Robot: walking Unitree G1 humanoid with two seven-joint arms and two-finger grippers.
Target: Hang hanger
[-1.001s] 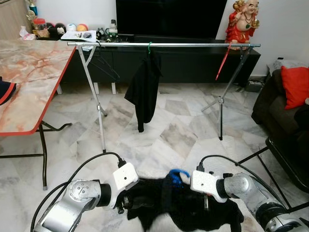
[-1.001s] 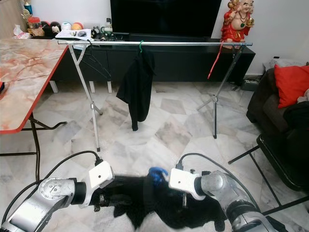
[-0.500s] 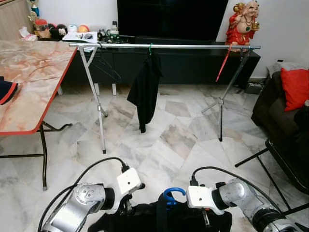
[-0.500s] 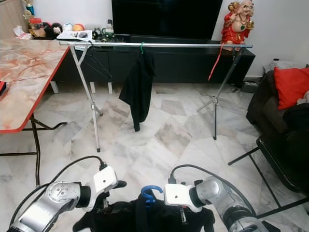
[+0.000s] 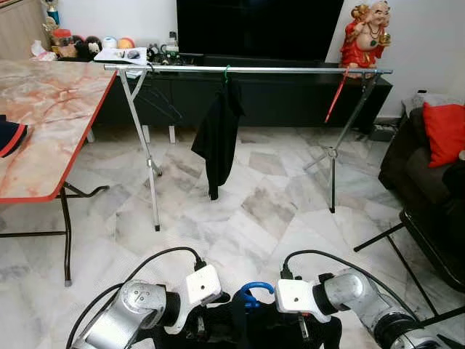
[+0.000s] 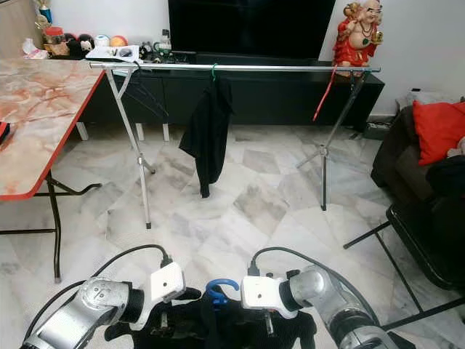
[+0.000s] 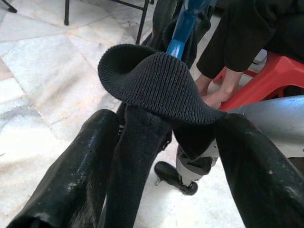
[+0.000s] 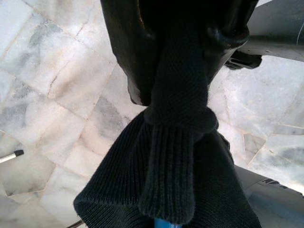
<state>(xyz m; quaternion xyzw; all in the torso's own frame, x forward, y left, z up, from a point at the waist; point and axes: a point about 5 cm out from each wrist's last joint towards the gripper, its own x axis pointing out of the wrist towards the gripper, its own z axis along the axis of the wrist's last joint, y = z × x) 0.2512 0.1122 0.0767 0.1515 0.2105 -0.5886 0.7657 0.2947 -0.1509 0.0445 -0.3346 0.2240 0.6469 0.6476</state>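
— Where is the blue hanger [image 5: 252, 292] relative to the drying rack [image 5: 247, 69]?

— Well short of it, low down near the robot, wrapped in a black knit garment [image 7: 154, 85]. Its hook pokes up between the two grippers.

— And the jaws?

— The left gripper [image 7: 156, 156] is open around a fold of the knit. The right gripper [image 8: 178, 66] seems closed on a bunched strand of it, though its fingertips are buried in fabric.

— Anything on the rack?

— A dark shirt [image 5: 218, 138] hangs near its middle.

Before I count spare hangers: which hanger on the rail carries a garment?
The green-hooked hanger near the rail's middle, holding a black garment. The black hanger by the left leg and red hanger by the right leg hang bare.
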